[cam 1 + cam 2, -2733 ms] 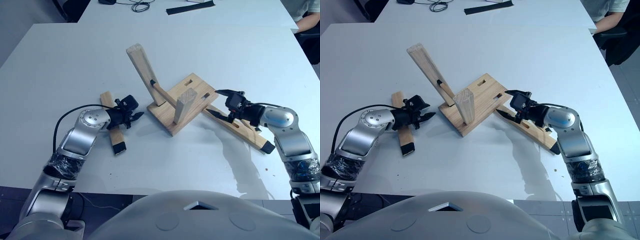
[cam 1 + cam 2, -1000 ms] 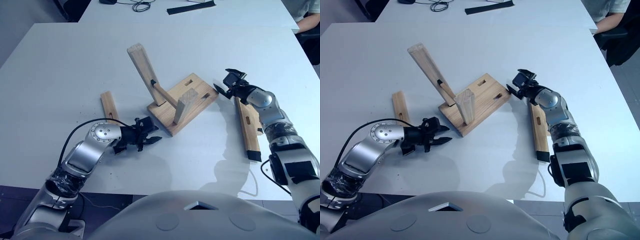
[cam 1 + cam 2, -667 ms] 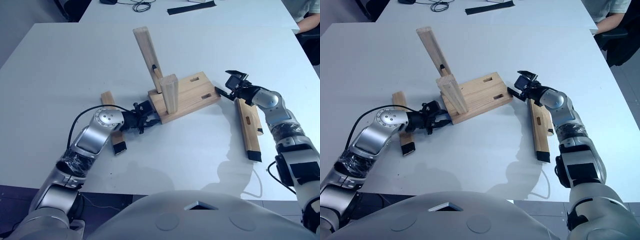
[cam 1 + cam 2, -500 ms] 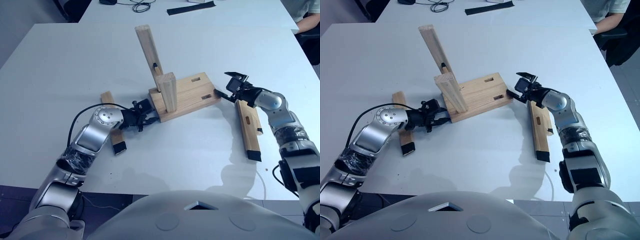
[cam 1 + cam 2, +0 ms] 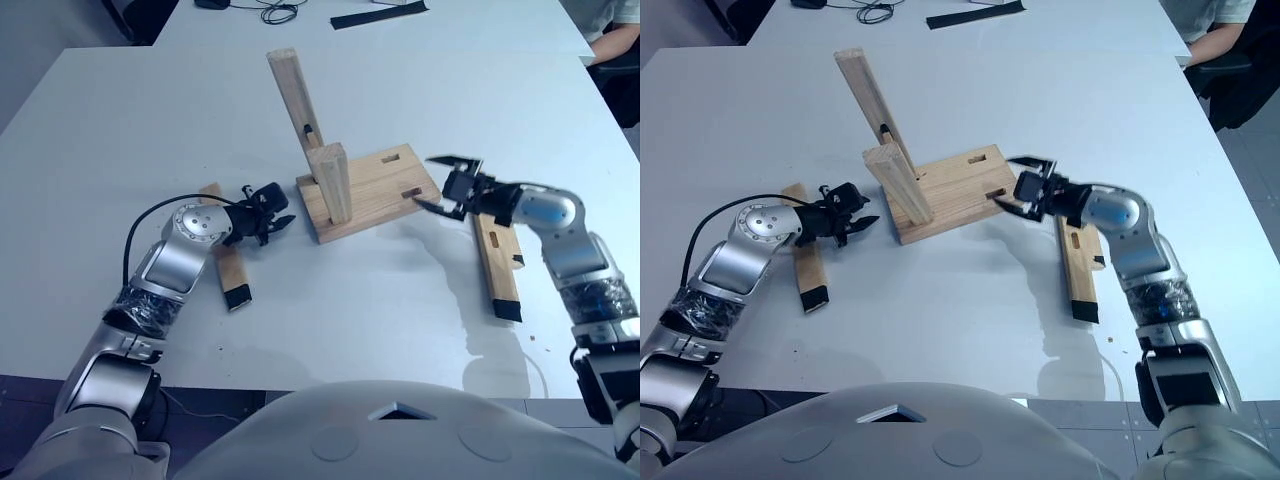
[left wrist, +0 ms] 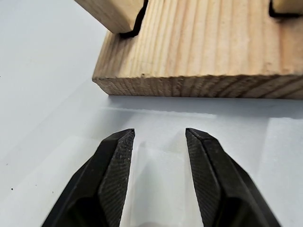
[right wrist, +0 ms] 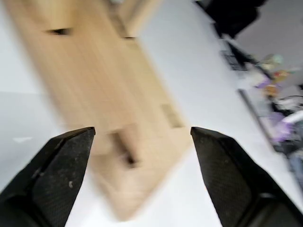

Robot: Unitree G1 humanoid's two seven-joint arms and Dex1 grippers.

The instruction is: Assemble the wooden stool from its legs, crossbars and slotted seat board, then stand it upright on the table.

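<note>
Near the middle of the frame, the seat board (image 5: 380, 185) lies flat on the worktop (image 5: 120, 120) with two legs (image 5: 297, 95) standing up in its slots. My left tool (image 5: 280, 222) is open and empty just beside its left edge, and my right tool (image 5: 432, 183) is open wide at its right edge, I think to steady it. One spare leg (image 5: 497, 270) waits by each arm.
</note>
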